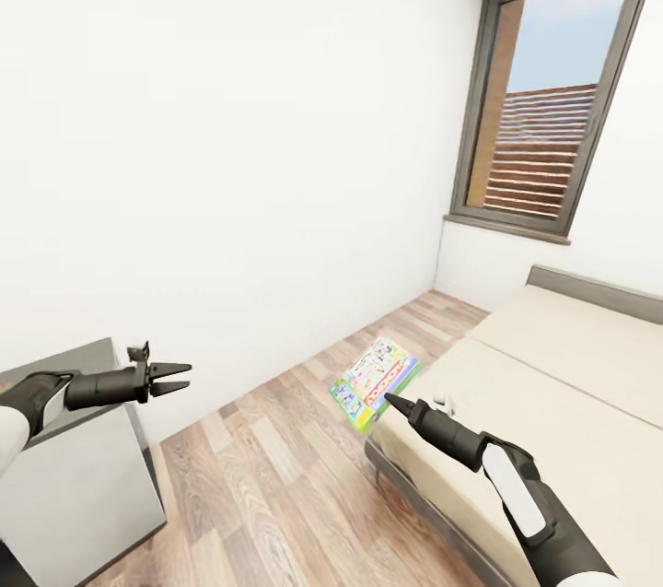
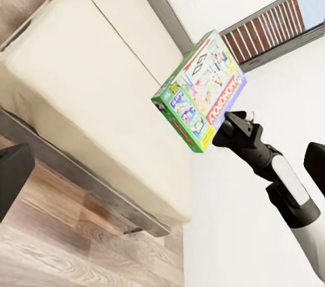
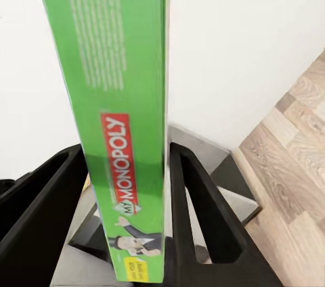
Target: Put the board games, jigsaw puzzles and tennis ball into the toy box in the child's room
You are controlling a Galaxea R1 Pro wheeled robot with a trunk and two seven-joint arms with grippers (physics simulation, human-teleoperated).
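Grey cabinet near left, under left gripper, fingers spread, empty. Bare wood floor at centre. Right gripper clamps board game by edge, beside bed. Window far right.

Green-edged, pastel-printed board game — beige bed; wood-plank floor.

Board game: printed card box, slight sheen, smooth green edge with red logo strip. Right gripper clamped on that edge: fingers looked matt black plastic. Left gripper: same matt black finish, prongs apart. Right arm had glossy white shell over black. Bed: plain matt beige cloth mattress, grey frame. Floor: wood plank, visible grain, low sheen. Walls were flat matt white.
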